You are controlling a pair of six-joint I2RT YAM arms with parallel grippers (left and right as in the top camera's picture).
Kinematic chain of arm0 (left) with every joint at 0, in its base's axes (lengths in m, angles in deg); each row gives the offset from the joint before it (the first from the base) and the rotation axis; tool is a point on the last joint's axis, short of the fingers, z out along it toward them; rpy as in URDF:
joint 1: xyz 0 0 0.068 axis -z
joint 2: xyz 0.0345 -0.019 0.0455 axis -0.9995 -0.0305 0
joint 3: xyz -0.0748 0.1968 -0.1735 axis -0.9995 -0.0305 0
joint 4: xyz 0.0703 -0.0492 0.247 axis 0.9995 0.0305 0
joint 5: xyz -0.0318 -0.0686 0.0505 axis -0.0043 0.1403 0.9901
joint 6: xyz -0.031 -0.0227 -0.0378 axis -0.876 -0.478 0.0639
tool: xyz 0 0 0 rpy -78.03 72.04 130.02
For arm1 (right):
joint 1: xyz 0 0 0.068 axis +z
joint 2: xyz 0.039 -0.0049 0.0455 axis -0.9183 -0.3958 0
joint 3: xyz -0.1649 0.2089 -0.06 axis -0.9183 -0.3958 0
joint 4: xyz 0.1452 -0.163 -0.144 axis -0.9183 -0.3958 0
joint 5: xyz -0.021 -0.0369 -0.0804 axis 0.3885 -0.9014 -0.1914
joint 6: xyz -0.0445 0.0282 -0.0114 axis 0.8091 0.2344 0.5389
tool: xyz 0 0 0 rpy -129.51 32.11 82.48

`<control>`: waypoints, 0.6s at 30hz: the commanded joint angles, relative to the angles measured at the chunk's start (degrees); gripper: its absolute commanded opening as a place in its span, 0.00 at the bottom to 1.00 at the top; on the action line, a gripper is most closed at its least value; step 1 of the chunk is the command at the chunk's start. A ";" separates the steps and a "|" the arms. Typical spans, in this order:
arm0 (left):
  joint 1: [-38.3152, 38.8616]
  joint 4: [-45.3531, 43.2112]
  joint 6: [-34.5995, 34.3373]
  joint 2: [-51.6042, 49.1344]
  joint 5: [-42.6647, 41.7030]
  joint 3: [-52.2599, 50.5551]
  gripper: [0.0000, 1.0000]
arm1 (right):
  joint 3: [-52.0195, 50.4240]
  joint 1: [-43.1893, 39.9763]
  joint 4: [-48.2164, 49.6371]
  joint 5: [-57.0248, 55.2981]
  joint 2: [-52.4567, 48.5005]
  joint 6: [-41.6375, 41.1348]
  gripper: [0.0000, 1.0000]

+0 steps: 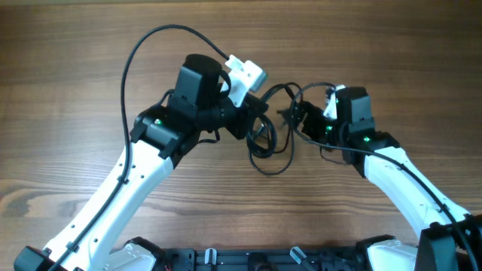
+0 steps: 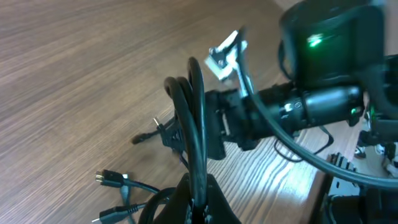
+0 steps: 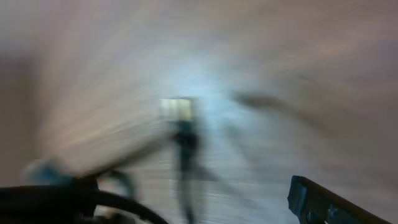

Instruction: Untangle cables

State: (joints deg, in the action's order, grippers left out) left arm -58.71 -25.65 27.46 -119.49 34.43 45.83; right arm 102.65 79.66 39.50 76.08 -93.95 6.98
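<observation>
Closest to the left wrist lens, the left claw (image 2: pixel 196 202) is pinched tight on the cables (image 2: pixel 196 118), which rise from between its fingers as a bundled upright loop. Two plugs (image 2: pixel 109 180) hang below and left of that loop. From overhead, the slack hangs as loose loops above the wood between the two claws, nearer the left one. The right claw (image 1: pixel 295 117) faces the bundle from the other side, just beside it, with its jaws spread wide. Whether it touches a cord cannot be told. The left wrist view best shows the clamped loop and the plug ends. Only the overhead view shows both arms converging at mid-table. The right wrist view is blurred, and only one finger (image 3: pixel 323 202) at its lower right is distinct.
</observation>
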 commanded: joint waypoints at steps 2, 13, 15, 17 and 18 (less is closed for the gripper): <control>-1.16 -0.96 -0.68 1.60 3.67 0.50 0.04 | 0.20 -0.07 -6.08 -12.87 -0.57 -4.81 1.00; -6.80 -1.16 -18.21 1.60 12.11 0.50 0.04 | 0.20 -0.07 0.66 3.69 -0.57 5.44 1.00; -6.80 -1.11 -18.21 1.60 12.09 0.50 0.04 | 0.20 -0.07 5.33 12.09 -0.57 11.39 1.00; -6.80 -1.11 -18.95 1.60 12.33 0.50 0.04 | 0.20 0.00 8.09 18.14 -0.57 15.91 1.00; -6.80 -0.92 -20.31 1.60 13.35 0.50 0.04 | 0.20 0.17 8.90 19.96 -0.55 17.38 1.00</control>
State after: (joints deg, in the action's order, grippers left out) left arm -65.10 -26.04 10.85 -119.46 45.82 45.83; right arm 102.56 79.61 46.49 83.86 -94.06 15.11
